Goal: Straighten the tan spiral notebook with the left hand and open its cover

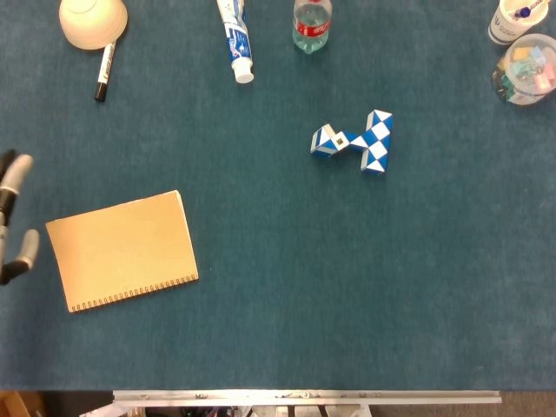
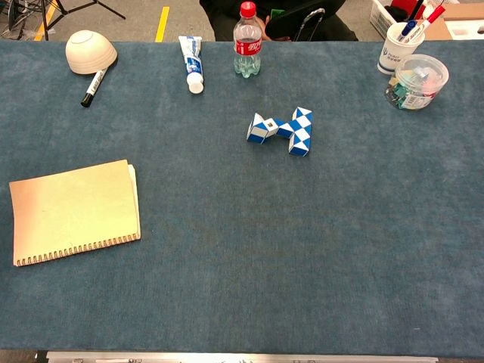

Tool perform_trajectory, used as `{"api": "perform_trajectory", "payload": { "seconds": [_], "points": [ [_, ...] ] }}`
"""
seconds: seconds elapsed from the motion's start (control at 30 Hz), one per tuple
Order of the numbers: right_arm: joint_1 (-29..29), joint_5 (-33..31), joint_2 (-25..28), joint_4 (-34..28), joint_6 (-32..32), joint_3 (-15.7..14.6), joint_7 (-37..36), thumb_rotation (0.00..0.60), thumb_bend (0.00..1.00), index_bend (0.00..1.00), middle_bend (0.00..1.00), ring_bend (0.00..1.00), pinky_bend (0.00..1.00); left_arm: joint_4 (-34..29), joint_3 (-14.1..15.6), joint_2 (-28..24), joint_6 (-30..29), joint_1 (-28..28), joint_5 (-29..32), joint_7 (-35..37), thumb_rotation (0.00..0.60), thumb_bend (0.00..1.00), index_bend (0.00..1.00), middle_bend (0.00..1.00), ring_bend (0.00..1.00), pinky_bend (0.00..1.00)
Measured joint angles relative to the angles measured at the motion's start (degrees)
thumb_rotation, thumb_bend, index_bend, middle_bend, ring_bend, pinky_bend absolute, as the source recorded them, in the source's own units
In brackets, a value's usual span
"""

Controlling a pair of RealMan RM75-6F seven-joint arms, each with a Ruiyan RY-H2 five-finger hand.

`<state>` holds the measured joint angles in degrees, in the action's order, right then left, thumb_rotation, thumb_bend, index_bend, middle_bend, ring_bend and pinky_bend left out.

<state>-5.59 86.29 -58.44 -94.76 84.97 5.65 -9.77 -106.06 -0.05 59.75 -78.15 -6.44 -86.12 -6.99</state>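
The flat tan spiral notebook [image 1: 122,250] lies crooked, just right of the left hand [image 1: 14,217]. Only some spread fingers show, holding nothing.

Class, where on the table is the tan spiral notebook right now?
The tan spiral notebook lies closed at the table's left side in both views, spiral edge toward the near edge, tilted, with the left hand just beyond its left edge.
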Motion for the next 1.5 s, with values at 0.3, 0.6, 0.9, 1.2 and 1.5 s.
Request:
{"api": "perform_trajectory", "payload": {
  "seconds": [0.3,0.6,0.9,1.2,1.5],
  "points": [
    [-0.5,-0.1,0.5,-1.1,-0.4,0.3,1.1,0.600,0.40,0.34,0.28,0.21,0.31,0.8,2.8,-3.5,9.4,-6.9,-8.6,2.6,0.600,0.34,0.00,0.00,0.00,0.03],
    [-0.7,-0.7,0.5,-1.4,-0.8,0.4,1.7,0.600,0.40,0.34,0.28,0.21,0.31,1.8,4.1,-0.9,15.3,-12.4,-14.6,1.2,0.564,0.25,0.00,0.00,0.00,0.03],
    [-0.8,-0.7,0.4,-1.4,-1.2,0.1,1.8,0.600,0.40,0.34,0.28,0.21,0.31,4.0,4.9,5.1,20.2,-16.2,-15.9,-1.8,0.390,0.19,0.00,0.00,0.00,0.01],
    [-0.3,-0.7,0.4,-0.8,-0.7,-0.2,0.9,0.600,0.40,0.34,0.29,0.21,0.31,7.5,5.1,12.2,23.2,-17.4,-12.8,-5.3,0.368,0.18,0.00,0.00,0.00,0.00],
    [-0.1,-0.6,0.4,-0.2,-0.4,-0.2,0.3,0.600,0.40,0.34,0.29,0.21,0.31,11.1,5.3,16.7,24.3,-17.7,-8.7,-9.1,0.579,0.18,0.00,0.00,0.00,0.00]
  ]
}}
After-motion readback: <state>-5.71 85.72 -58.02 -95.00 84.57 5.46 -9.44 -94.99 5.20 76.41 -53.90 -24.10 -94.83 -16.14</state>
